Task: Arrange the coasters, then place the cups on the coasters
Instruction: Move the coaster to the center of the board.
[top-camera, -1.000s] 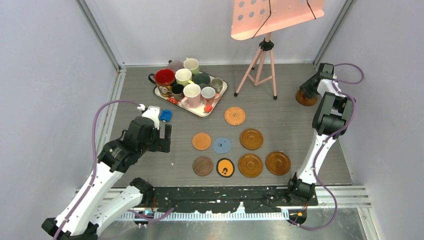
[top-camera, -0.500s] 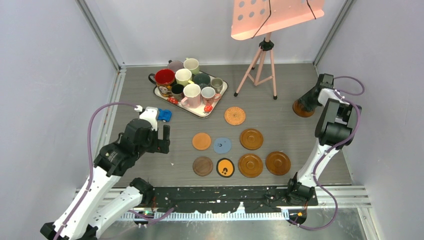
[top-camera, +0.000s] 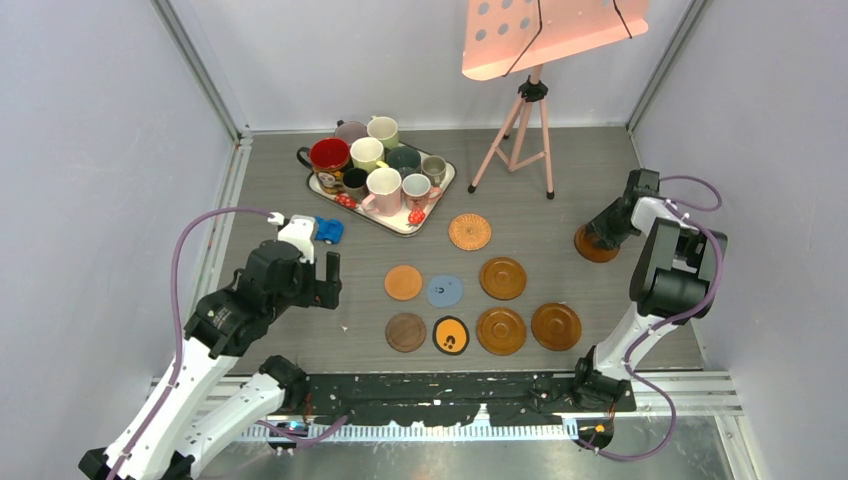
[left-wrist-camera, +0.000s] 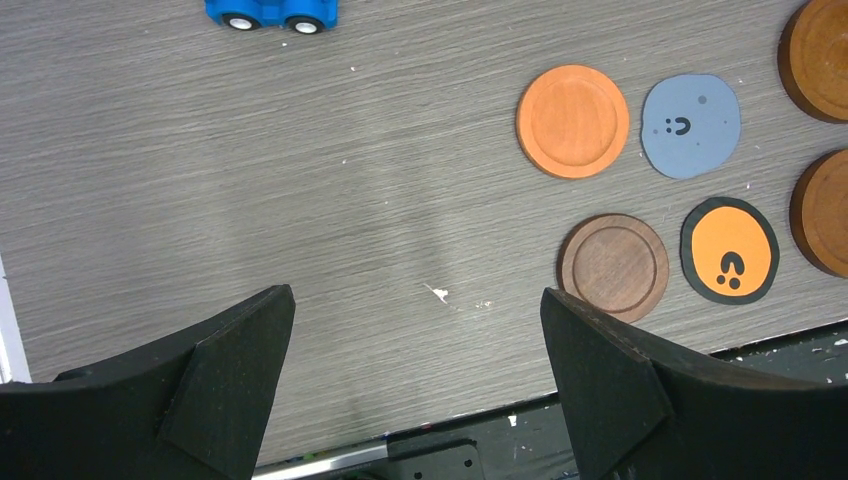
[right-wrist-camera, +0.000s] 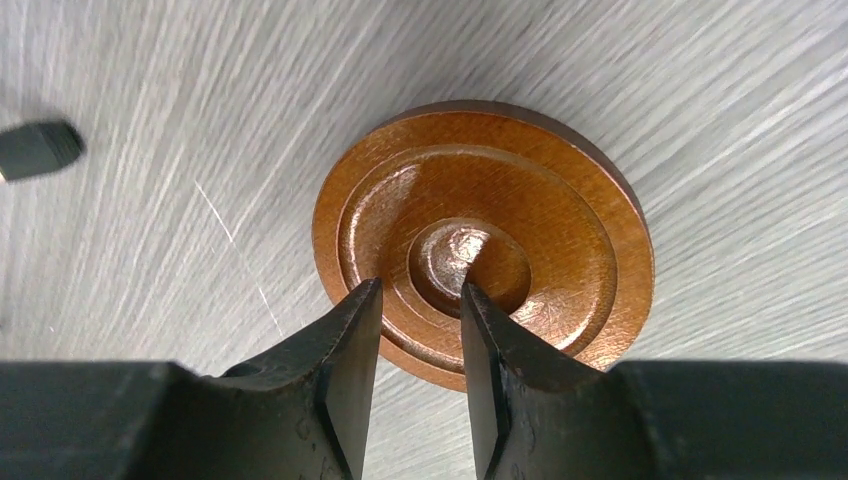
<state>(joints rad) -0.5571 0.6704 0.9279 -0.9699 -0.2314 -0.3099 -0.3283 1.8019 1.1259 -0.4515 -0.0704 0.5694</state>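
Observation:
My right gripper (top-camera: 603, 231) (right-wrist-camera: 420, 300) is part open on a glossy brown coaster (top-camera: 592, 246) (right-wrist-camera: 560, 230) at the right side of the table, its fingers resting on the near rings of the disc. Several more coasters lie in the middle: orange (top-camera: 403, 282), blue (top-camera: 444, 291), dark wood (top-camera: 406, 332), black with orange centre (top-camera: 451, 335) and three brown ones (top-camera: 501, 330). A woven orange one (top-camera: 469, 232) lies farther back. The cups (top-camera: 383, 185) stand together on a white tray (top-camera: 392, 226). My left gripper (top-camera: 330, 275) (left-wrist-camera: 415, 310) hovers open over bare table, left of the coasters.
A small blue toy car (top-camera: 331, 231) sits left of the tray. A pink tripod stand (top-camera: 525, 130) with a perforated board stands at the back centre. Grey walls close in both sides, and the black rail runs along the near edge.
My right gripper has drawn the brown coaster from the back right toward the front and slightly left. The left arm has barely moved.

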